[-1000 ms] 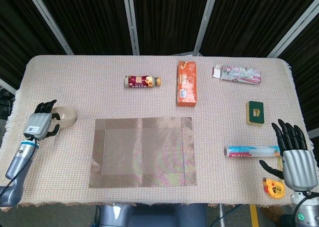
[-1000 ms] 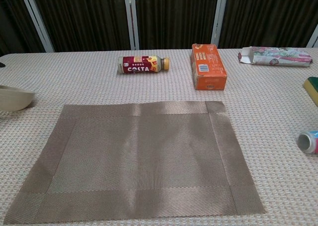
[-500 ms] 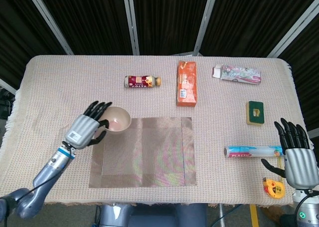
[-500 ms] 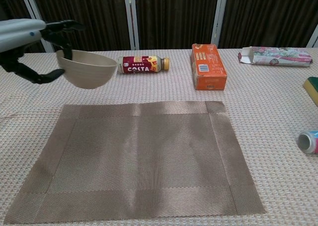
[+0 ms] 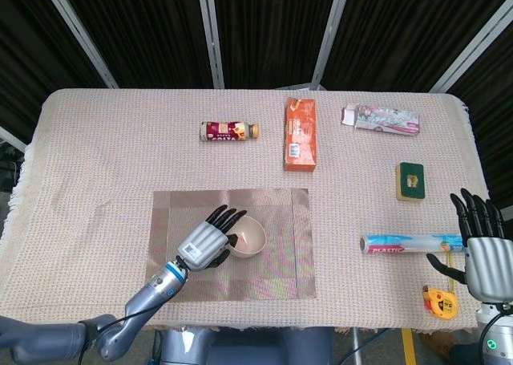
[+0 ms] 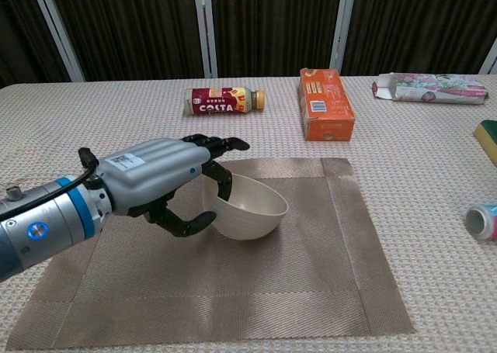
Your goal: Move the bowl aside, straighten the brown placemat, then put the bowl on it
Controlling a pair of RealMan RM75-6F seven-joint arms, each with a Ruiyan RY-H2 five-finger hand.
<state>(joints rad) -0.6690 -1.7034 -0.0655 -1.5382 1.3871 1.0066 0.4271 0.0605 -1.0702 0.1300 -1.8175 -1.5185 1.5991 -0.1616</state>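
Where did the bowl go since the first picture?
The left hand carried the bowl from the table's left edge, rightward and nearer, over the middle of the brown placemat, gripping it throughout. The placemat, bottle, boxes and right hand barely moved.

The left arm reaches in from the near left corner of the scene, forearm angled up and to the right. Its left hand (image 5: pixel 207 244) (image 6: pixel 159 178) has the grey back turned upward, dark fingers (image 6: pixel 220 145) hooked over the rim of the bowl (image 5: pixel 247 238) (image 6: pixel 247 207) and thumb curled under its wall, holding it. The right hand (image 5: pixel 483 257) stands upright at the near right edge, back toward the head camera, fingers spread and straight, thumb out to the left, holding nothing.
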